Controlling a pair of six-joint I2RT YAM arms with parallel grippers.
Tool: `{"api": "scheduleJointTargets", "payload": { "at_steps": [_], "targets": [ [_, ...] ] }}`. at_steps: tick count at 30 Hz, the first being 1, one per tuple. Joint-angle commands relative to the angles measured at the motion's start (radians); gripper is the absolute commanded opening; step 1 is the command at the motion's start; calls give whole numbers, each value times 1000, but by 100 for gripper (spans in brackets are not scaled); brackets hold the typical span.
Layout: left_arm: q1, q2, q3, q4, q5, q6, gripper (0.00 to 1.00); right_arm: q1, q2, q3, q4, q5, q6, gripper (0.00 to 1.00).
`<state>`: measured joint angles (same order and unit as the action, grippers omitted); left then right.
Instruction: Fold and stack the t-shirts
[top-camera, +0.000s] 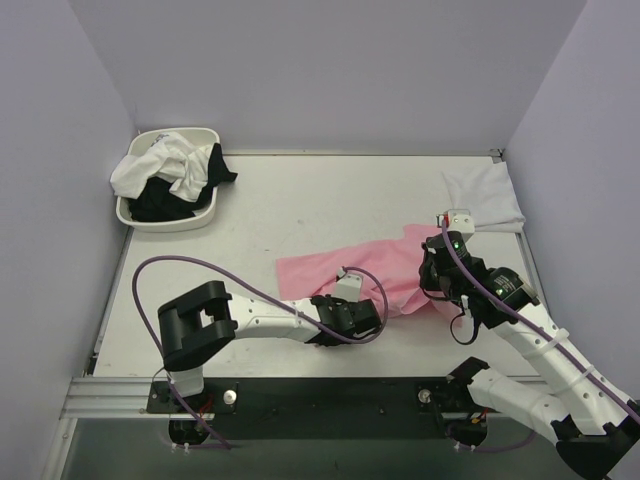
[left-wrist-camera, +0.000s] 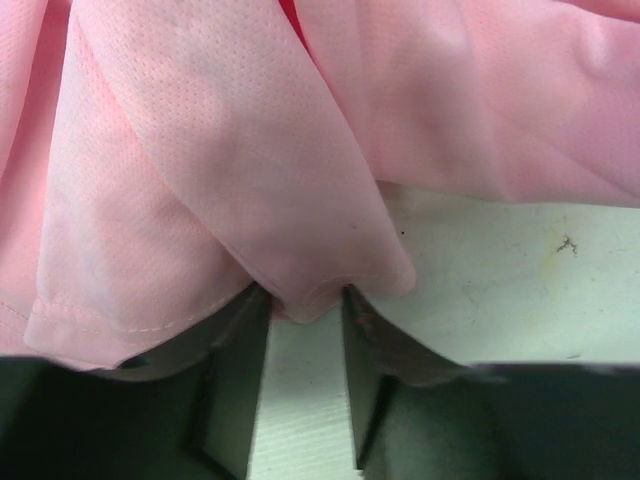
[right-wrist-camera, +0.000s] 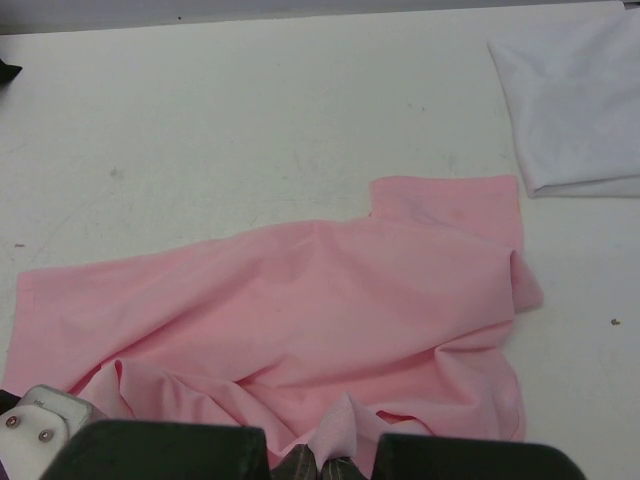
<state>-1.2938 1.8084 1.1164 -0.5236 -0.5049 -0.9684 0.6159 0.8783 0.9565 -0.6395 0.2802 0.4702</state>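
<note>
The light pink t-shirt (top-camera: 372, 264) lies crumpled across the table's right middle. It fills the left wrist view (left-wrist-camera: 230, 150) and spreads across the right wrist view (right-wrist-camera: 330, 300). My left gripper (top-camera: 350, 318) sits at its near edge. Its fingertips are closing on a small fold of the hem (left-wrist-camera: 305, 300), with pleats fanning out from them. My right gripper (top-camera: 436, 286) is at the shirt's right end, shut on a raised peak of pink cloth (right-wrist-camera: 322, 462). A folded white t-shirt (top-camera: 485, 198) lies flat at the far right and also shows in the right wrist view (right-wrist-camera: 580, 100).
A white oval basin (top-camera: 165, 222) stands at the far left corner, holding a white shirt (top-camera: 160, 165) and a black shirt (top-camera: 170, 200) in a heap. Purple walls close in the table on three sides.
</note>
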Motion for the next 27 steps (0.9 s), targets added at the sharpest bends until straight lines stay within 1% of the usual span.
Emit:
{"api": "scheduleJointTargets", "payload": {
  "at_steps": [1,2,3,4,5,11,14,17,20,21,22,24,27],
  "targets": [
    [4,-6,-13,43,-12,-35,37,-4,-6,-1,-6,17,-7,0],
    [4,-7,-16,45,-12,-35,30,-4,-6,-2,-6,17,-8,0],
    [4,-4,-15,45,-12,-36,21,-5,-6,-2,-6,19,-10,0],
    [5,-3,-15,42,-11,-38,7,-4,-2,-1,-8,16,-8,0],
    [7,-3,-15,43,-11,-38,0,-4,-2,-2,-8,17,-8,0],
    [11,-14,-21,33,-17,-38,0,-5,2,-5,-8,13,-8,0],
    [10,-38,-6,-7,-26,-33,0,-5,5,-5,-6,14,-10,0],
    [-1,-105,34,-82,-55,-18,0,-5,14,-15,-5,19,-7,0],
    [-15,-216,104,-197,-104,6,0,-5,25,-32,6,11,-1,0],
    [-19,-277,123,-217,-118,25,0,-5,27,-36,12,7,1,0],
    [-21,-306,160,-236,-129,34,0,-5,27,-38,18,4,2,0],
    [-18,-389,192,-288,-147,69,0,-7,28,-29,21,-6,2,0],
    [-13,-466,281,-369,-168,127,0,-5,28,23,20,-7,-14,0]
  ]
}}
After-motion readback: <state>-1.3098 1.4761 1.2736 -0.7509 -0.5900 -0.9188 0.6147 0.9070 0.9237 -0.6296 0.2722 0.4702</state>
